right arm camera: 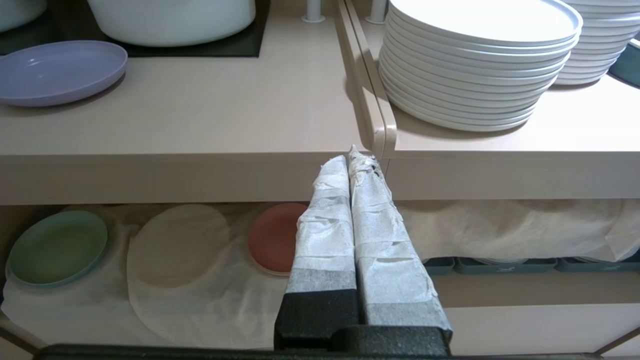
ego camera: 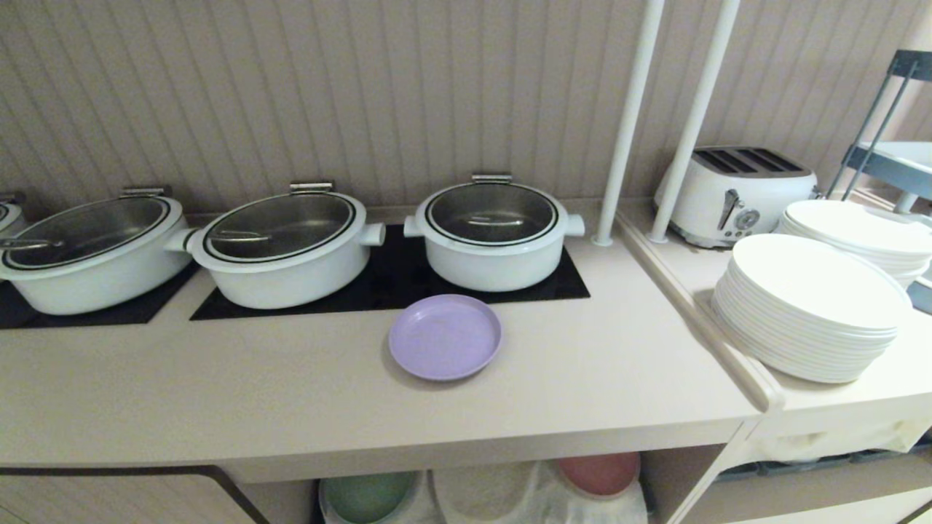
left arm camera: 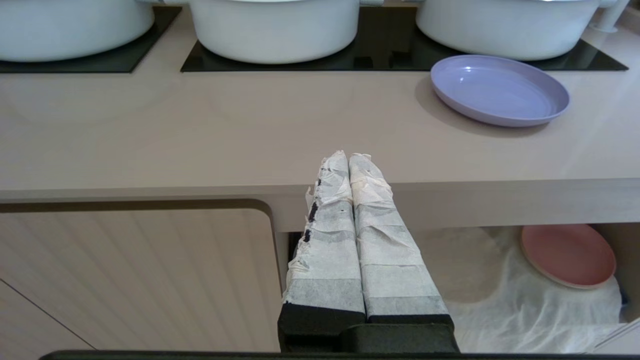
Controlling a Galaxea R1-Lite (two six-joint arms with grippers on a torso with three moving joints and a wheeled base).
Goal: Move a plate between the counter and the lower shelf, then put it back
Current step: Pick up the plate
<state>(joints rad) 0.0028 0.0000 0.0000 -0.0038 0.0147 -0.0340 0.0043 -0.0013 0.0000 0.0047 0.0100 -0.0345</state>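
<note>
- Lilac round matte plate sits on the beige glossy counter, just in front of the hob.
- Your left gripper and right gripper are both clenched, empty, below the counter edge.
- Plate lies up between them; neither arm looks clearly nearer.
- Cloth-draped lower shelf has its middle hump free.

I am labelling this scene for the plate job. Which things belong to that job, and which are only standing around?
For the job:
- lilac plate, lying on the counter
- lower shelf, draped in white cloth, middle spot free
- left tool and right tool, both shut and holding nothing

Only standing around:
- three white pots
- toaster
- white plate stacks
- green plate
- pink plate
</note>
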